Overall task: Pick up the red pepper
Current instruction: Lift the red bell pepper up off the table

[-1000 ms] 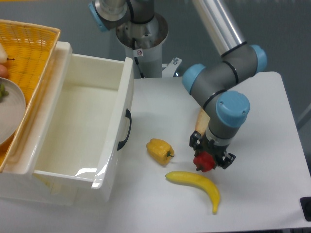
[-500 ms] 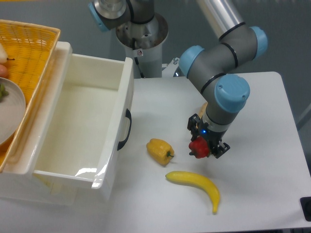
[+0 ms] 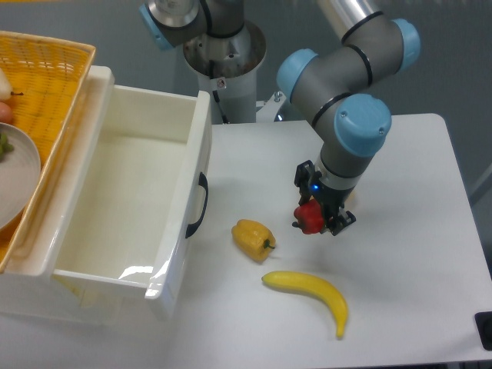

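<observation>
Nearest the bottom edge of the frame, the banana (image 3: 310,294) lies on the white table (image 3: 415,254), curving from the lower middle down toward the lower right. Just above and to its left sits the yellow pepper (image 3: 253,238), resting on the table with its stem pointing right, close to the banana but not touching it.

A little right of the yellow pepper, at the centre right of the frame, the gripper (image 3: 314,217) is clenched on the red pepper (image 3: 309,218). Its dark fingers press in on either side of the glossy red fruit. The red pepper appears to be lifted clear of the table, above the banana in the frame and apart from both yellow items, though the gap beneath it cannot be seen directly. A small blue light glows on the gripper body just above the pepper.

On the left, the open white drawer (image 3: 123,200) fills that side of the frame, its black handle (image 3: 199,204) facing the yellow pepper. Beyond it, at the upper left, a woven yellow basket (image 3: 46,84) holds a grey plate (image 3: 19,173). The arm (image 3: 350,84) with its grey links and blue caps rises from the gripper toward the top of the frame, and its base (image 3: 223,54) stands at the far edge of the table.
</observation>
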`<action>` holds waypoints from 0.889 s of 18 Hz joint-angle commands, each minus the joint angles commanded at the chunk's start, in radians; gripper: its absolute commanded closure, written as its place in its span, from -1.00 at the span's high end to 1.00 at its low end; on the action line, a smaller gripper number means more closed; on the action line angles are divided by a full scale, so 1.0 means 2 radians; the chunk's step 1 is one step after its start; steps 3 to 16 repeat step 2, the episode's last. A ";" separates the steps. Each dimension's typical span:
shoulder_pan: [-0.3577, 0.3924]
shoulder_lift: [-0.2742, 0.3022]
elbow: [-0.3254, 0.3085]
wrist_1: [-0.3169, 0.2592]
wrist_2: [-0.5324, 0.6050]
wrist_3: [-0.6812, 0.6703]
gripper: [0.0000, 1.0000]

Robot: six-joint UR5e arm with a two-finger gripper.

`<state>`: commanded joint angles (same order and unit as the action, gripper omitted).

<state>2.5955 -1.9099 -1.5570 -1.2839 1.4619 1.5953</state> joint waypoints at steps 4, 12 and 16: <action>0.002 0.002 -0.005 0.000 -0.001 0.001 -0.25; 0.002 0.002 -0.005 0.000 -0.001 0.001 -0.25; 0.002 0.002 -0.005 0.000 -0.001 0.001 -0.25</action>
